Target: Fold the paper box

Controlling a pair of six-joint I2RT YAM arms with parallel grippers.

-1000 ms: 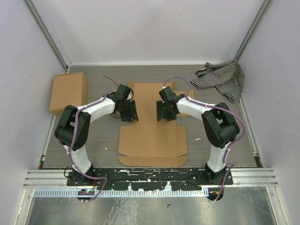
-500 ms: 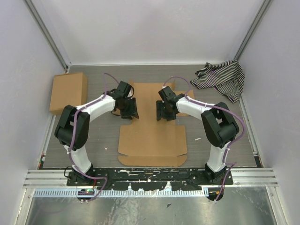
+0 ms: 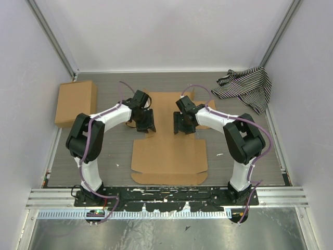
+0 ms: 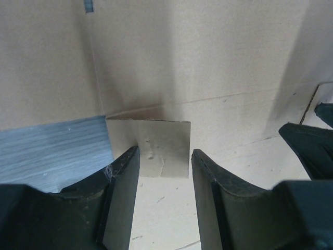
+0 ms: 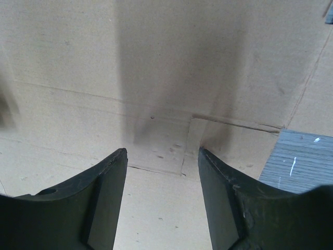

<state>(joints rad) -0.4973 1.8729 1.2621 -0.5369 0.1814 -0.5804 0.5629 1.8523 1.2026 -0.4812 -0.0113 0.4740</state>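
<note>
Left end effector point(image 4: 164, 156) and right end effector point(image 5: 162, 156) both hang spread (nothing pinched) over the flat paper box point(image 3: 169, 156).

The right gripper point(image 5: 161, 156) is seen at the bottom of the frame, jaws parted over the creased paper box point(image 5: 156, 67); grey tabletop point(image 5: 299, 156) is glimpsed at lower right.
</note>
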